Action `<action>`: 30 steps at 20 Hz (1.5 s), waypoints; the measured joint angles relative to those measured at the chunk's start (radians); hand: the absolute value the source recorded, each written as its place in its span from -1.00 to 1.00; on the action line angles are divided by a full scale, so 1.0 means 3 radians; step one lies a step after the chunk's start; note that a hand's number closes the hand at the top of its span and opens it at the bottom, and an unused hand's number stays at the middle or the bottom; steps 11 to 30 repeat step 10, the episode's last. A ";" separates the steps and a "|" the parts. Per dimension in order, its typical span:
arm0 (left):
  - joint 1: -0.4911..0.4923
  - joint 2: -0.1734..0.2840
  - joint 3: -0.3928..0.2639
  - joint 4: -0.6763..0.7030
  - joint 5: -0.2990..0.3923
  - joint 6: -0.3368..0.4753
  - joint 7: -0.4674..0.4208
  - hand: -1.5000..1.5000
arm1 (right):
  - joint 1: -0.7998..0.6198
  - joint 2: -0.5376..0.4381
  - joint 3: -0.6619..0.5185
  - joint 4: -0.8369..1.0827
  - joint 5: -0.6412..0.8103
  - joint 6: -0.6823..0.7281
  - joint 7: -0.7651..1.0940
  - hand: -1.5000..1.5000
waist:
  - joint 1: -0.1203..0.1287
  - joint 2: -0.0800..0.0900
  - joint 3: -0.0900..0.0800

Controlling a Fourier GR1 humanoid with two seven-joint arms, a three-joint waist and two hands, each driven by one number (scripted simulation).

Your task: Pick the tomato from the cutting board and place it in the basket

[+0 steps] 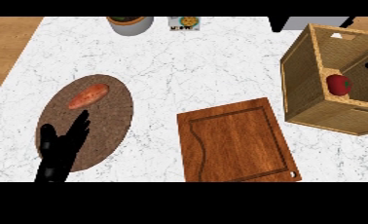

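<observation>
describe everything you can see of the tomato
The tomato is red, round and glossy, with a small dark green stem patch on top. It sits inside the wooden basket at the counter's right, close to the basket's near wall. No robot hand touches it.

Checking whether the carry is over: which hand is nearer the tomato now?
Only the left hand shows, low at the view's left over the brown mat, far from the tomato in the basket. The right hand is out of view.
</observation>
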 measured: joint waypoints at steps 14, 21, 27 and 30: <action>0.0021 -0.0012 0.0054 0.0014 -0.0029 -0.0015 -0.0029 0.00 | 0.0350 -0.0212 -0.0648 -0.0308 -0.0551 0.0087 0.0134 -1.00 | -0.0032 -0.0012 0.0003; 0.0021 -0.0012 0.0054 0.0014 -0.0029 -0.0015 -0.0029 0.00 | 0.0350 -0.0212 -0.0648 -0.0308 -0.0551 0.0087 0.0134 -1.00 | -0.0032 -0.0012 0.0003; 0.0021 -0.0012 0.0054 0.0014 -0.0029 -0.0015 -0.0029 0.00 | 0.0350 -0.0212 -0.0648 -0.0308 -0.0551 0.0087 0.0134 -1.00 | -0.0032 -0.0012 0.0003; 0.0021 -0.0012 0.0054 0.0014 -0.0029 -0.0015 -0.0029 0.00 | 0.0350 -0.0212 -0.0648 -0.0308 -0.0551 0.0087 0.0134 -1.00 | -0.0032 -0.0012 0.0003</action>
